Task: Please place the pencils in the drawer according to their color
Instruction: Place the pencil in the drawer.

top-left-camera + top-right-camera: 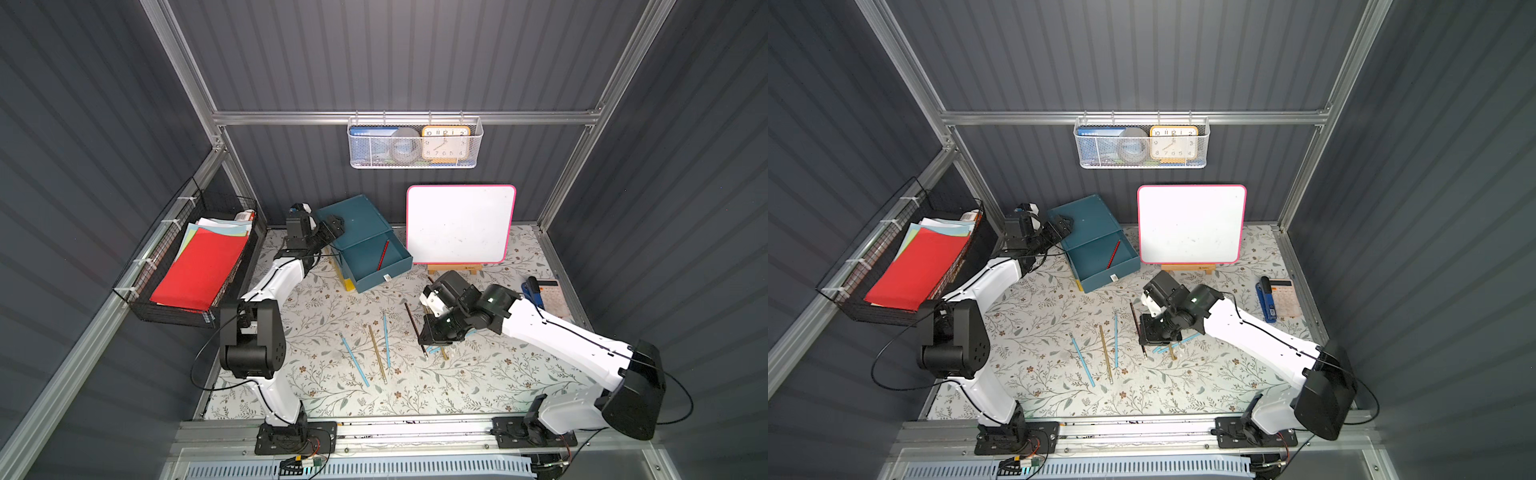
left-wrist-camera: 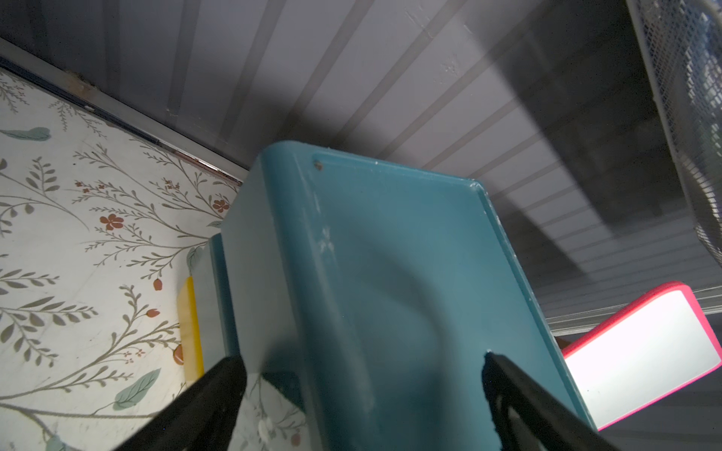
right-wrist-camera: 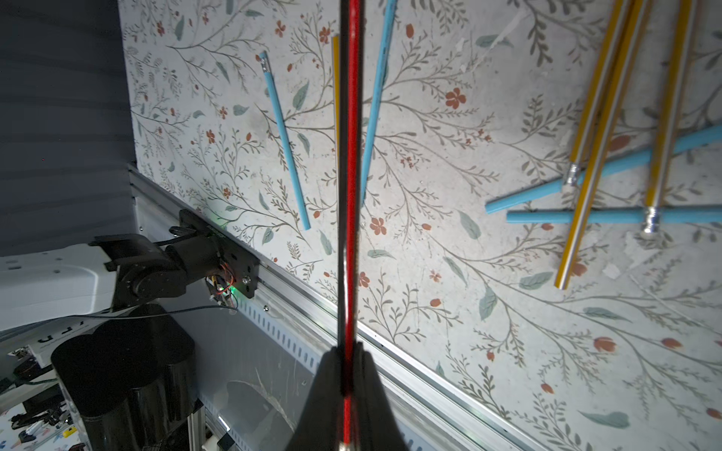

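We see the right gripper (image 3: 349,353) pinched tight on a dark red pencil (image 3: 352,156), which seems to be raised off the table (image 1: 498,374) near its middle, just beside a crossed heap of golden-yellow and light blue pencils (image 3: 625,164). 3 loose pencils (image 1: 377,353), 2 light blue and 1 golden-yellow, lie well apart from that heap. 1 red pencil (image 1: 382,254) already lies in the open teal drawer (image 1: 372,283) of the small cabinet (image 1: 353,216). The left gripper (image 2: 363,375) sits at the cabinet's top edge with its jaws spread, holding nothing; we cannot tell whether it presses on the cabinet. We judge each pencil to be light, stiff and thin. Its smooth lacquered barrel can roll on the table or swivel between flat pads, and the tip is the brittle part. The present hold looks to be toward 1 end, leaving a long length free, so we think a pinch nearer the middle would steady it better. We read no brand on the pencils. The only legible writing is on the clock (image 1: 446,142) in the mesh basket (image 1: 411,165): 10, 11, 12, 1, 2 above and 8, 7, 6, 5, 4 below. The print on the blue packet (image 1: 368,133) beside it, the white tag (image 1: 387,277) on the drawer front and the mark on the whiteboard's wooden stand (image 1: 455,269) are too small for us to read.
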You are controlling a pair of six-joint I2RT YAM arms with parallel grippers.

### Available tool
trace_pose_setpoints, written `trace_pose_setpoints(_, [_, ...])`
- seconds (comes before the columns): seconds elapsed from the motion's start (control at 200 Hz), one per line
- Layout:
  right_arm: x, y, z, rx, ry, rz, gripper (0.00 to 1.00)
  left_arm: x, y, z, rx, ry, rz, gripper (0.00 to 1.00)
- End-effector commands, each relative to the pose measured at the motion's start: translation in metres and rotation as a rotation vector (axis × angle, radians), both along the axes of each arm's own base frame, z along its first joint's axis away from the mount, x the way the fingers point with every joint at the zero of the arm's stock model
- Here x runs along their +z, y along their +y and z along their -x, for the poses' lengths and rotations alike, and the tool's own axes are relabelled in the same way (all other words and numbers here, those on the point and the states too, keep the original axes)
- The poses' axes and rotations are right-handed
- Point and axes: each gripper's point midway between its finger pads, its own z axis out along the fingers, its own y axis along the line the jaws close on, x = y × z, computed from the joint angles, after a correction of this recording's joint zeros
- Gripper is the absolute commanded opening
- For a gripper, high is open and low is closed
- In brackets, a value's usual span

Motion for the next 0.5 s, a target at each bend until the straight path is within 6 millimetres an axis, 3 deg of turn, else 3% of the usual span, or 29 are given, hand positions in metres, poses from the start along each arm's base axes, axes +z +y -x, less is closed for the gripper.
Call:
trace_pose_setpoints(0.0, [0.036,0.008,-0.004,0.002,-0.045,-0.067,0.00,0.000,-0.001,-0.005,-0.009,-0.012,-0.005,1.00])
trace_pose_setpoints(0.21, [0.081,0.043,-0.048,-0.074,-0.141,-0.213,0.00,-0.002,-0.001,-0.005,-0.006,-0.008,-0.003,1.00])
trace_pose_setpoints(0.495, [0.103,0.085,-0.117,-0.224,-0.167,-0.335,0.00,-0.002,-0.002,-0.006,-0.015,-0.013,0.003,1.00])
